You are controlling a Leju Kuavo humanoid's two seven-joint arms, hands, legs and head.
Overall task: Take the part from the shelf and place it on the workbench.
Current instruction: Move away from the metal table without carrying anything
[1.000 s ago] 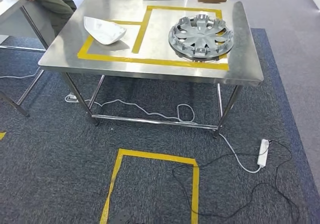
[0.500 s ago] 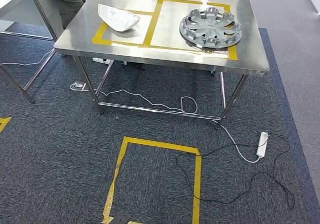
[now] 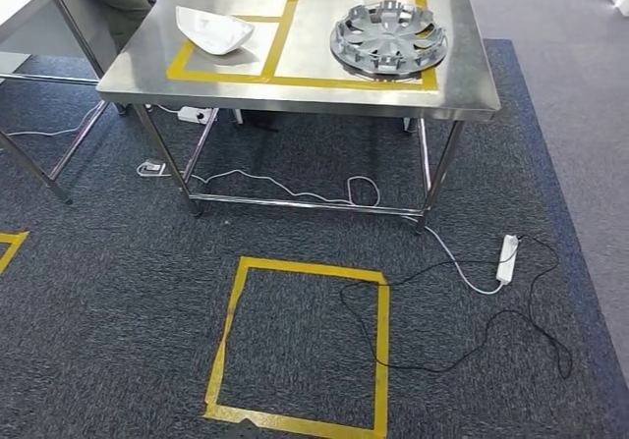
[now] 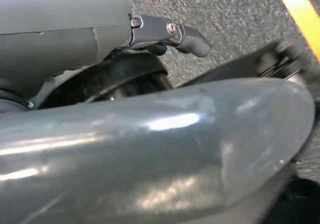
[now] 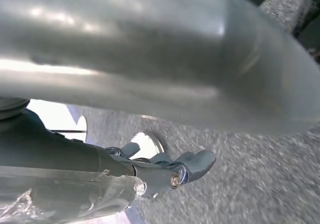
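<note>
Power strip (image 3: 507, 258) leads sprawling over the carpet are risking a snagged foot. Hubcap (image 3: 388, 38) is lying on the workbench (image 3: 475, 90). Left hand (image 4: 151, 114) and right hand (image 5: 151, 78) are hanging released, empty.

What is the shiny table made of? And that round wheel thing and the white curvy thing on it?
The table looks like brushed stainless steel: silvery with soft reflections. The round wheel cover seems to be grey moulded plastic with a dull sheen, though painted metal is possible. The white curved part looks like smooth, glossy plastic, probably painted.
</note>
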